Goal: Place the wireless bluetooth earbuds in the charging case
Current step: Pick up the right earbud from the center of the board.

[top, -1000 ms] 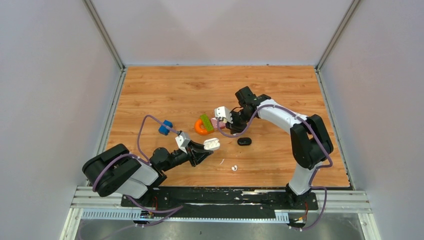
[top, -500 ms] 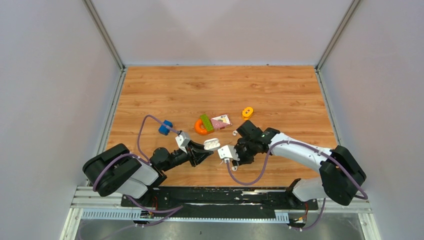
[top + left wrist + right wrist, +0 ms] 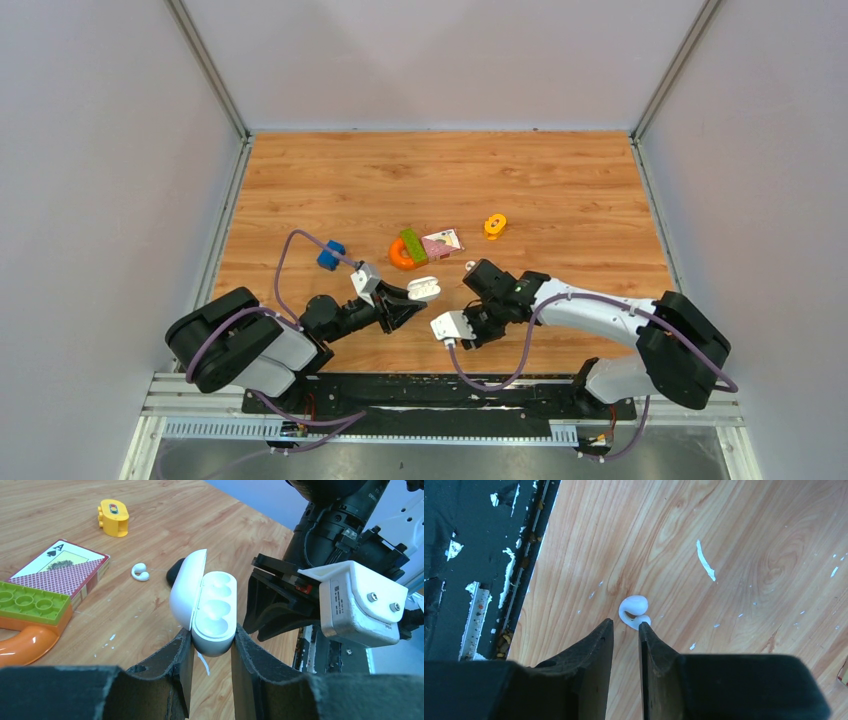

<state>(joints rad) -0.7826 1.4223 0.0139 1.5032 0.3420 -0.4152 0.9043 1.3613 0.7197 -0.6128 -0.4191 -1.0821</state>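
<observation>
- The left gripper (image 3: 210, 639) is clamped on the base of the white charging case (image 3: 207, 605). The case has its lid open and is held above the near middle of the worktop (image 3: 560, 170).
- The right gripper (image 3: 625, 630) points down at the wood. Its jaws stand only a narrow slit apart, with nothing between them.
- One white earbud (image 3: 634, 612) lies just past its fingertips, close to the near edge, with bare wood around it.
- A second white earbud (image 3: 140, 572) lies between the playing-card box (image 3: 60, 570) and a black oval case (image 3: 174, 571).
- The right wrist is just beside the held case, so there is little room between the arms.
</observation>
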